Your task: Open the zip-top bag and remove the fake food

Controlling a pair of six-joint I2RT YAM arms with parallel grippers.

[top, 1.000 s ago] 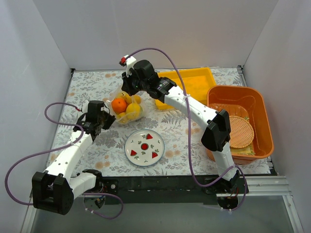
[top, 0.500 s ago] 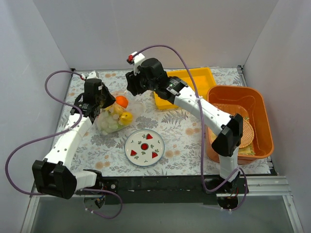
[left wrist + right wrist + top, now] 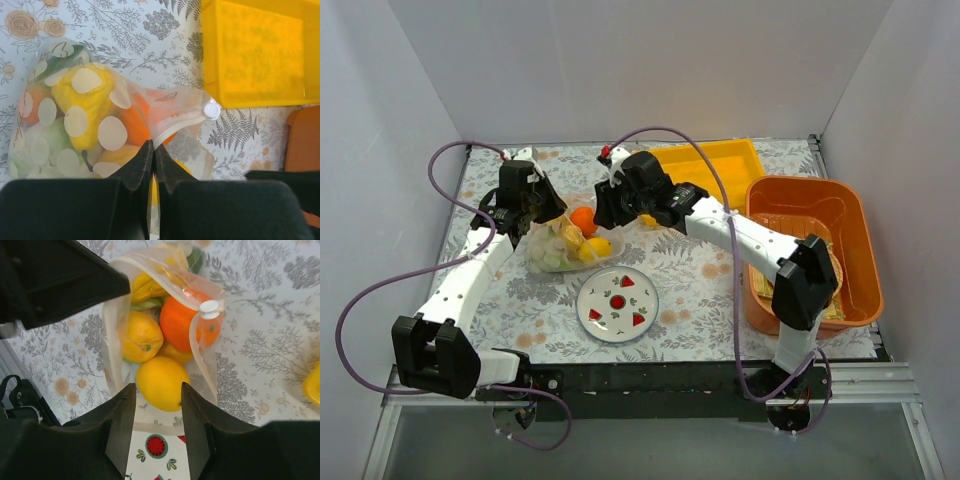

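The table (image 3: 690,260), covered in a grey floral cloth, carried an orange bin (image 3: 800,200) at its right edge with a round woven mat (image 3: 817,270) inside, and a yellow tray (image 3: 720,165) at the back just beside the bin. Near the front middle sat the white plate (image 3: 605,290) with red fruit motifs. Just behind the plate, toward the left, lay the zip-top bag (image 3: 560,250), between the two arms' ends; whether its underside touched the cloth could not be told. The left gripper (image 3: 153,147) had its fingers pressed together on the bag's film close to the zip strip. The right gripper (image 3: 157,386) hung over the bag's other side with its fingers spread apart, nothing pinched between them. In the right wrist view the bag's mouth gaped. The fake food was all inside: a round orange (image 3: 187,320), several yellow lemons (image 3: 161,381) and pale green-white pieces (image 3: 50,145) packed against the plastic. A small white slider (image 3: 209,307) sat on the zip strip at the mouth's edge.
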